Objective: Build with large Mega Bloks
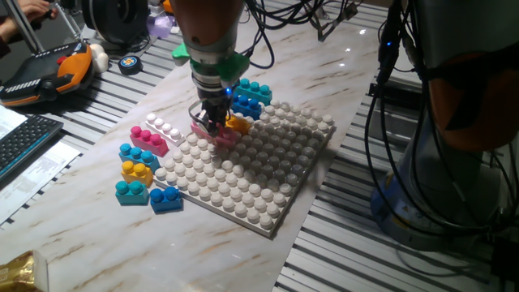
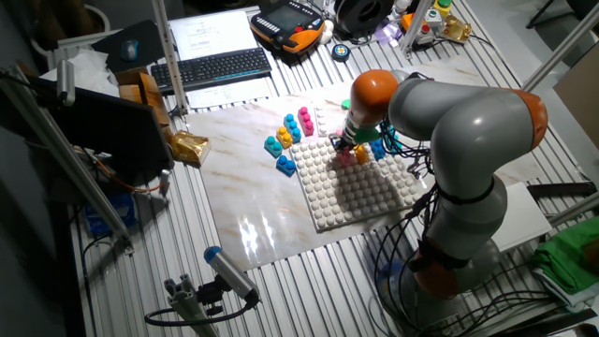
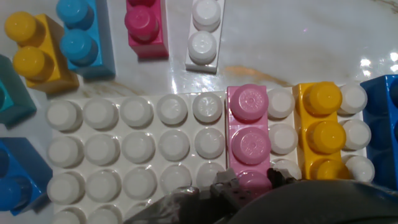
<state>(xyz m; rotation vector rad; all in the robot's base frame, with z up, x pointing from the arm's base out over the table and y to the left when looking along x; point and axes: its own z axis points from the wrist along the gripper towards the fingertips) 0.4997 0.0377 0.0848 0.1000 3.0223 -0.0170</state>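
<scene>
One arm, one gripper point(image 1: 213, 123), lowered onto the far-left edge of the big grey-white studded plastic baseplate point(image 1: 259, 182) as seen in one fixed view. The gripper sits directly over a long light-pink plastic brick point(image 3: 249, 134) with a row of round studs. In the hand view the pink brick lies along a column several studs in from the baseplate's left edge, its far end at the plate's rim, its near end running under the dark finger parts at the bottom of the frame. Jaw state: closed on the pink brick; the fingertips are blurred and mostly out of frame in the hand view, and small in both fixed views.

One stud column over from the pink brick, an orange-yellow long studded brick point(image 3: 320, 130) lies parallel on the baseplate. Beyond that, a blue long brick point(image 3: 382, 124) at the plate's edge; in one fixed view a teal long brick point(image 1: 253, 89) lies behind it.

Off the baseplate, on the marble tabletop point(image 1: 97, 219) beside the plate's left edge: a white long brick point(image 1: 165, 128), a magenta long brick point(image 1: 148, 139), a light blue long brick, and three short two-stud bricks, namely yellow point(image 1: 137, 171), teal point(image 1: 131, 191) and blue point(image 1: 165, 199).
</scene>
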